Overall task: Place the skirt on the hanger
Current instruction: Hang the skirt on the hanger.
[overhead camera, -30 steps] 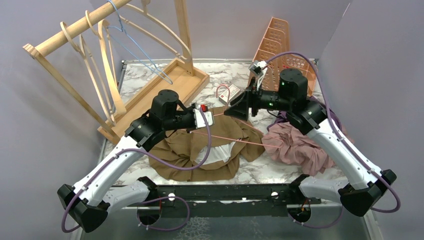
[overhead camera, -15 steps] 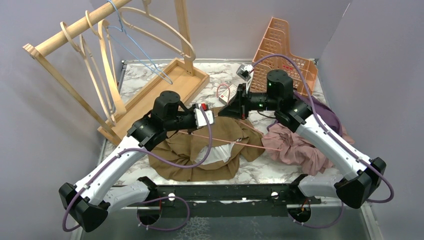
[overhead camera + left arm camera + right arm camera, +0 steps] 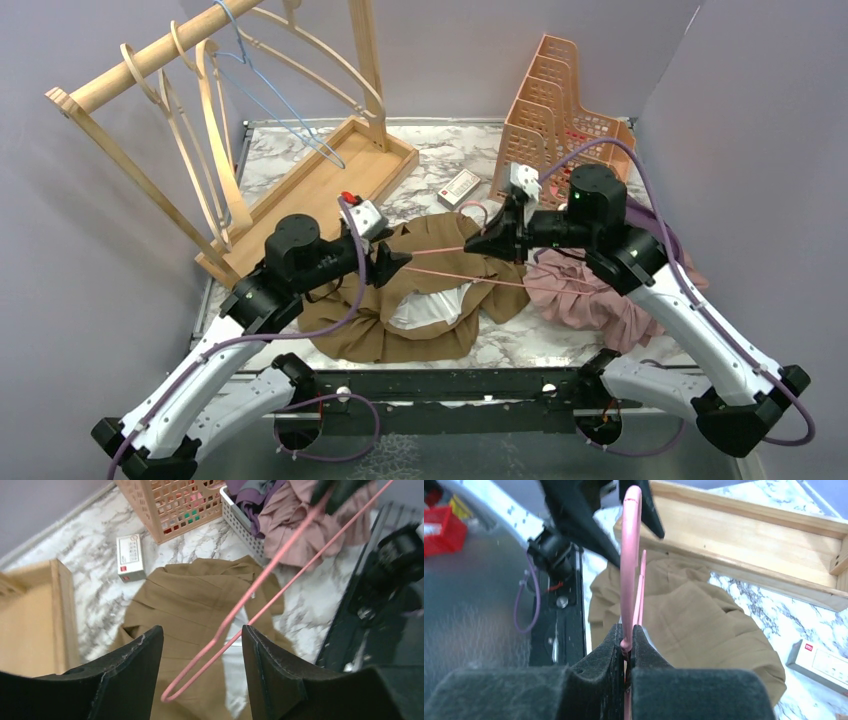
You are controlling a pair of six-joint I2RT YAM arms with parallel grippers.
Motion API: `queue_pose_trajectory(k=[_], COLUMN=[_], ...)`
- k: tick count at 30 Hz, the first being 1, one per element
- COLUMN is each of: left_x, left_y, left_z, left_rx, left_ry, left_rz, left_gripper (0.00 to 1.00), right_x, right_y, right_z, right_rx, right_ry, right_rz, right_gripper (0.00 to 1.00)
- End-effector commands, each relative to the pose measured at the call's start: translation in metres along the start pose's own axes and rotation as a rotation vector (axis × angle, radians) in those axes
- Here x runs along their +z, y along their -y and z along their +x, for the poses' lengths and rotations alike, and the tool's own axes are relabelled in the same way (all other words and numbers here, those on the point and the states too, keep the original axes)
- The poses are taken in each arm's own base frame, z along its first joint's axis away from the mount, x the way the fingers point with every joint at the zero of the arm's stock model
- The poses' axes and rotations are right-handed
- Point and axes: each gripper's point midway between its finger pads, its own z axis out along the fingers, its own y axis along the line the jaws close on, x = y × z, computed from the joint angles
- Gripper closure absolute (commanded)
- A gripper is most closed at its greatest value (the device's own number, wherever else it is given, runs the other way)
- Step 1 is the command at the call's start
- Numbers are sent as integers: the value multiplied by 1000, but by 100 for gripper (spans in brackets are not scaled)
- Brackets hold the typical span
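Hanger (image 3: pixel 630 555) of pink wire is pinched in right end effector (image 3: pixel 626 635); left end effector (image 3: pixel 201 635) spread wide above brown skirt (image 3: pixel 190 600).

This is looking like a robotics lab booth: plain lilac panels (image 3: pixel 70 300) are boxing in a marble-print counter (image 3: pixel 450 150), and robot arms (image 3: pixel 230 330) are sitting bolted at its edge.

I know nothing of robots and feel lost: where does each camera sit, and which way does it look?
Top external: fixed above and behind, looking down on the table; left gripper, right gripper and both arms show.
Left wrist: on that wrist, looking down between its open fingers at the brown skirt.
Right wrist: looking along its fingers, shut on the pink hanger, toward the left gripper.
All share hanger and skirt.
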Motion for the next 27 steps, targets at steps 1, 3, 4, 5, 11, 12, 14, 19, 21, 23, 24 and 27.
queue_pose_trajectory(k=[1,3,4,5,11,12,14,19,21,23,24,27], left_x=[-12,-13,-15,-16,-29,-29,-28,-24,-23,-21,-19,-15], left_y=[6,12,12,12,9,10,14,23,24,23,23,21], left_z=[11,27,38,50,113,123,141,176,184,187,187,186], left_rx=[-441,-577,-649,-715,-835,-847,-876,-920,-917,-912,-910,-901], left_ry=[-35,-94,-126,-161,-359,-391,-459,-592,-622,-633,-629,-607], left_rz=[-101,-124,-159,-197,-363,-381,-390,-399,-405,-404,-397,-395], left_gripper=[39,39,39,38,37,37,37,37,36,36,36,36], right_x=[-20,-28,-31,-33,-33,-30,-25,-14,-9,-4,-1,7], right_y=[-29,-38,-41,-44,-44,-42,-37,-21,-14,-6,-2,9], right_z=[39,53,58,64,85,86,88,91,91,88,87,81], right_rx=[-154,-171,-179,-181,-156,-156,-146,-156,-165,-178,-181,-187], right_ry=[-105,-138,-150,-164,-226,-227,-225,-225,-216,-199,-189,-161], right_rz=[-126,-153,-162,-170,-204,-208,-203,-165,-142,-114,-102,-66], right_gripper=[99,99,99,99,99,99,99,99,99,99,99,99])
